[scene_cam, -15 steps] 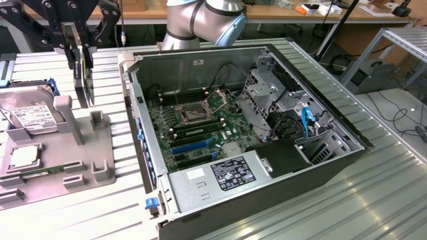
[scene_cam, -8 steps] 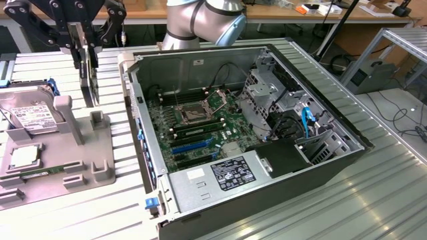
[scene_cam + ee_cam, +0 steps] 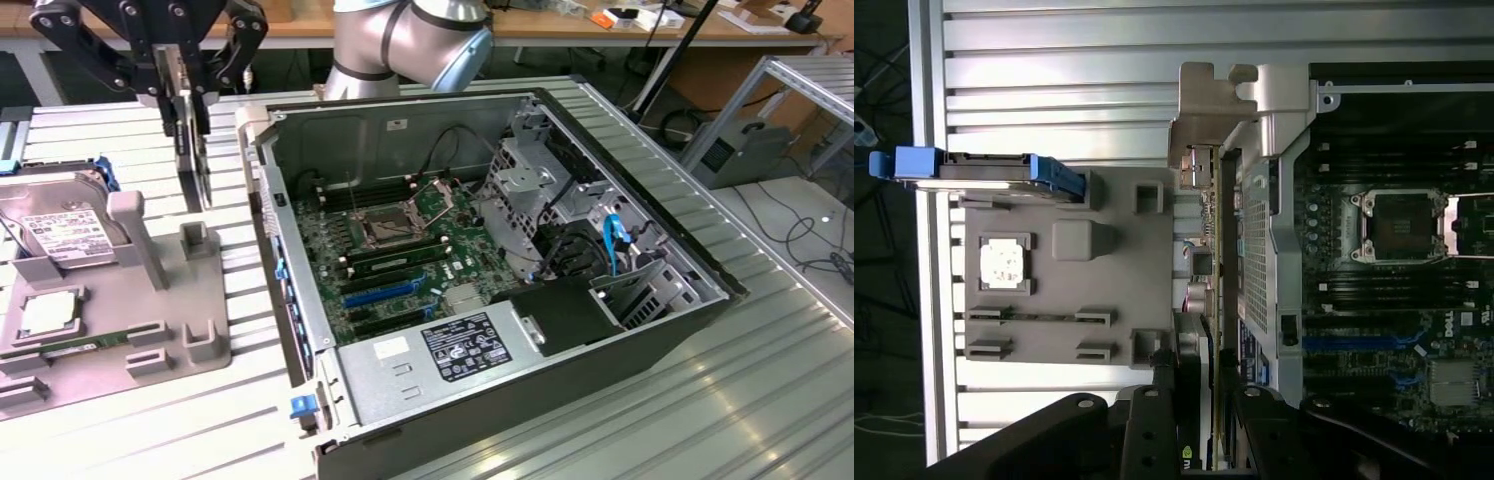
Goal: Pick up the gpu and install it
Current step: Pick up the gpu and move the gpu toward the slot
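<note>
Clamping the gpu by its upper end in the gripper, partly closed with jaws pressing on both faces of the thin card. Holding it upright and edge-on just outside the open computer case, on the exterior view's left of the case's side wall, not yet inside. Hovering it over the edge of the grey parts tray nearest the computer case, on the ribbed worktop; impossible telling whether clear of the tray's posts. Sharing that tray with a hard drive, a processor and a memory stick, all lying farther from the computer case than the gpu.
</note>
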